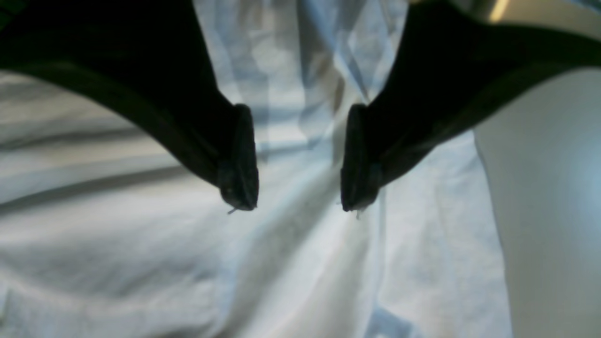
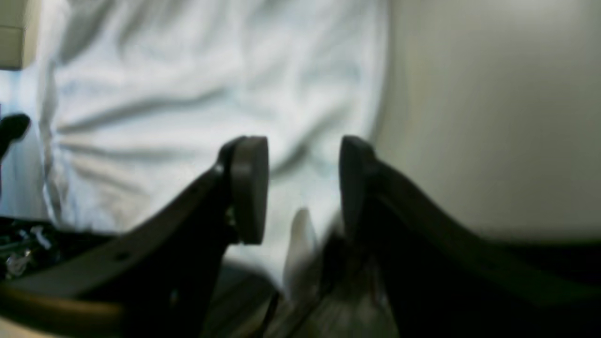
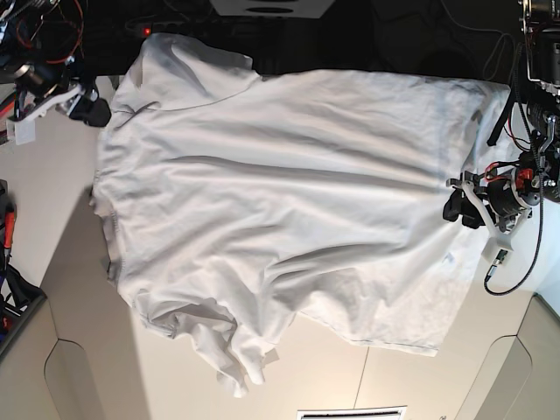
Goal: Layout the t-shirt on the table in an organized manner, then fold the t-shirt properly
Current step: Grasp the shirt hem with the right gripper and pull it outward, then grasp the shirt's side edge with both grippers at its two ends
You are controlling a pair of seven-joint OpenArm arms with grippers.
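The white t-shirt [image 3: 280, 201] lies spread and wrinkled over the table [image 3: 315, 376], with one sleeve bunched at the near edge. In the base view my left gripper [image 3: 451, 208] sits at the shirt's right edge and my right gripper [image 3: 94, 111] at its upper left corner. The left wrist view shows the left gripper [image 1: 298, 197] open just above the t-shirt [image 1: 141, 244], nothing between its pads, with bare table [image 1: 544, 197] to the right. My right gripper [image 2: 303, 188] is open too, over the t-shirt [image 2: 188, 94] near its edge, beside bare table [image 2: 479, 117].
Beige corner panels [image 3: 74, 385] [image 3: 512, 376] flank the near side. Cables and electronics [image 3: 35, 35] crowd the dark far edge, and more wiring [image 3: 525, 175] hangs by the left arm. A dark arm part [image 2: 14, 126] shows at the left of the right wrist view.
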